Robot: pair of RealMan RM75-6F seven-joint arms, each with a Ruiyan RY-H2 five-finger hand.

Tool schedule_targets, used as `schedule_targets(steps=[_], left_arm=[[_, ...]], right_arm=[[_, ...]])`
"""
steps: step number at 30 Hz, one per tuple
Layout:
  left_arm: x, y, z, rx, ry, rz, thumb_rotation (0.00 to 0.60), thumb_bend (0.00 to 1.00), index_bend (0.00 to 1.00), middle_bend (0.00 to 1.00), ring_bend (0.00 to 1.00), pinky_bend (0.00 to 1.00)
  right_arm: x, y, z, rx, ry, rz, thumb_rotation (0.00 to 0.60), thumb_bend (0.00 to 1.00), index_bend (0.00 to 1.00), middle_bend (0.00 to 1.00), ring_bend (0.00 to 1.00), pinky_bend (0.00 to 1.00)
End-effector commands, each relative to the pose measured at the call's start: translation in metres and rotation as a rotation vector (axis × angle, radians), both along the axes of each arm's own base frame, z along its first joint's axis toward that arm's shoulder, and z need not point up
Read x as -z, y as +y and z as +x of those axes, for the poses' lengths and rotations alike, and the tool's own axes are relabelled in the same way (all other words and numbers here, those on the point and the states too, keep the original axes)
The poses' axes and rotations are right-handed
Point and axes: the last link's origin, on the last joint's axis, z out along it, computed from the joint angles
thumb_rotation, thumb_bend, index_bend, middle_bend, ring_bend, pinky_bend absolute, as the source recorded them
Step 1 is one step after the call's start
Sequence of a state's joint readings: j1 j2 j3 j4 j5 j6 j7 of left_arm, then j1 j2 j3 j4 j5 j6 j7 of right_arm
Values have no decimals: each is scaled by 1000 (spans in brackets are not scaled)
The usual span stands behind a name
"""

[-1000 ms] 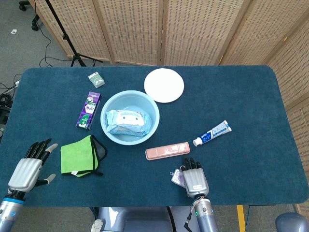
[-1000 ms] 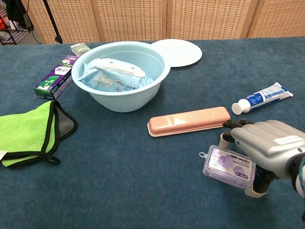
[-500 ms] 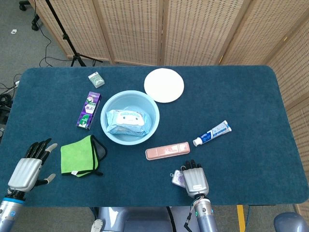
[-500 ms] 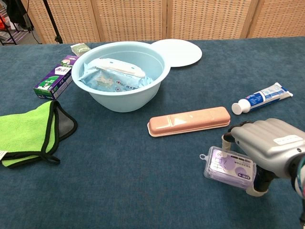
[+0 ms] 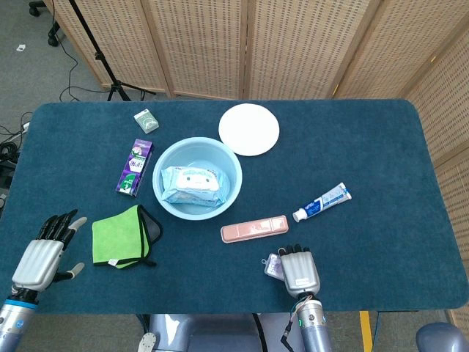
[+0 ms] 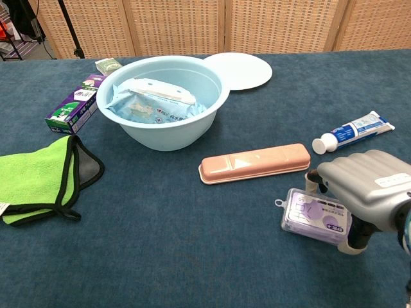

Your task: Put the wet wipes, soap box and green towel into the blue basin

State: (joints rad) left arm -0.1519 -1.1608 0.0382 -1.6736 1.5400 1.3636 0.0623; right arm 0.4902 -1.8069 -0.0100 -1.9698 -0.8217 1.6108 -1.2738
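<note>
Because the clear soap box (image 6: 316, 216) with its purple bar lies low on the blue cloth near the front edge, the right hand (image 6: 366, 192) has to come at it from the side: the fingers curl over the box's far edge and the thumb props against its near corner, so the hand clamps it rather than lying flat on top. Whether the box is off the cloth I cannot tell; in the chest view it sits nearly level. In the head view the same hand (image 5: 298, 273) shows knuckles-up with the box poking out on its left.

Just beyond the hand lies a pink toothbrush case (image 6: 254, 162), which stands between the box and the blue basin (image 6: 215, 92), so I judge the carry will have to pass over it. The wet wipes (image 6: 154, 101) already lie inside the basin. A toothpaste tube (image 6: 353, 131) lies to the right, a white plate (image 6: 245, 68) behind the basin.

The left hand (image 5: 44, 254) rests with fingers spread and holding nothing, just beside the folded green towel (image 5: 121, 236), well placed for taking it.
</note>
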Motion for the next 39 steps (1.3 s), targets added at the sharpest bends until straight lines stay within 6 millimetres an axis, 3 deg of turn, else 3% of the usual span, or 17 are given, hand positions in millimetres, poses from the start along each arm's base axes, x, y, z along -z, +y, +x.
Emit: schedule_targets(steps=[1, 26, 39], left_arm=[[0, 0, 0, 1, 0, 1, 600, 212, 0, 0, 0, 0], [1, -1, 1, 6, 3, -3, 600, 211, 0, 0, 0, 0], [8, 0, 0, 1, 12, -27, 600, 212, 0, 0, 0, 0]], right_arm=[[-3, -2, 0, -6, 4, -9, 600, 245, 591, 308, 263, 364], [-47, -36, 12, -61, 28, -136, 600, 260, 649, 316, 264, 372], [-44, -65, 50, -149, 10, -152, 600, 260, 653, 316, 264, 372]])
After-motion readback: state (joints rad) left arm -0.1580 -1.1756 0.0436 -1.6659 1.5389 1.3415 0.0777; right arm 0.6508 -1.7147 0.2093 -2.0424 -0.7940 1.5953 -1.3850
